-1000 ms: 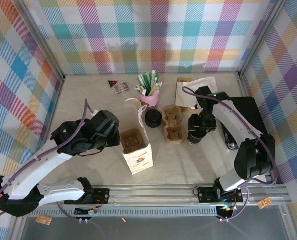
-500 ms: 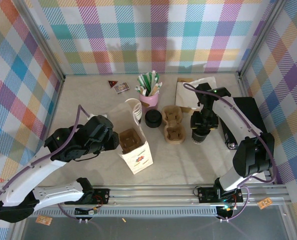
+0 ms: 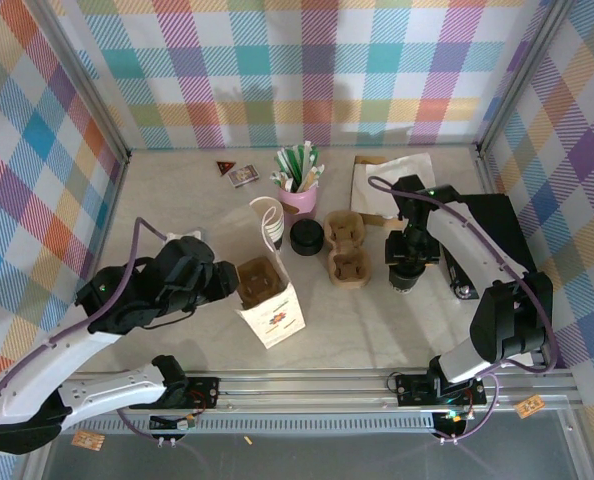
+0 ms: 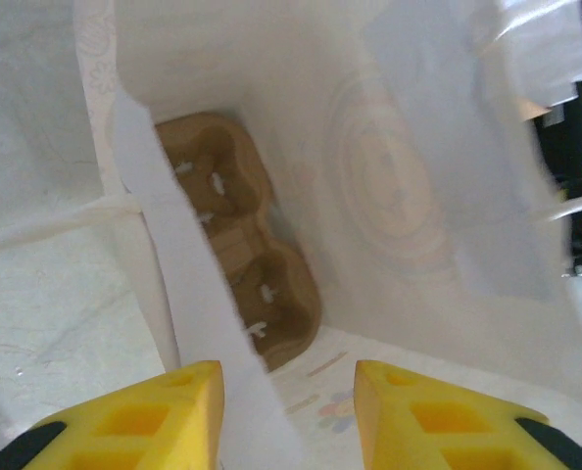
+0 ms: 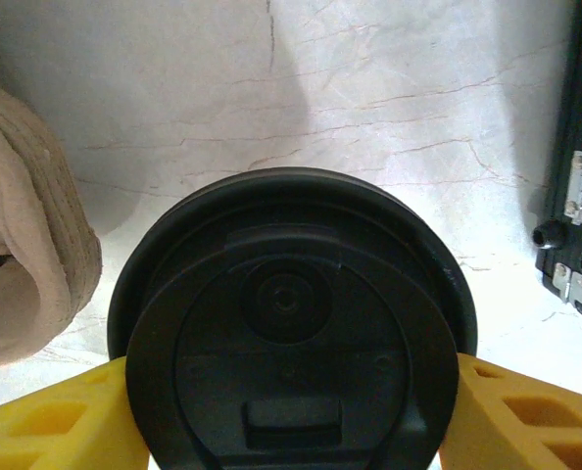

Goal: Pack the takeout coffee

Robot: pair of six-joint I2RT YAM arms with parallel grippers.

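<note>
Since 1 second ago the left gripper (image 4: 286,416), at lower left, has spread its 2 yellow fingers, which now stand on either side of the thin edge of the white paper bag (image 3: 280,322). The right gripper (image 3: 409,262) pinches the takeout coffee (image 5: 289,323) right of centre. It has shifted slightly rightward. Its round black lid is smooth plastic. A moulded brown pulp carrier (image 4: 242,245) sits inside the bag.

**Paper, pulp and plastic**

The bag (image 4: 399,196) is thin white paper, matt and smooth. Inside the bag lies a brown cup carrier (image 4: 242,264) of rough moulded pulp. Right of the bag, the takeout coffee (image 5: 289,323) wears a black plastic lid with a dull sheen. Under the bag, the table (image 5: 369,108) looks like smooth, pale, veined stone.
</note>
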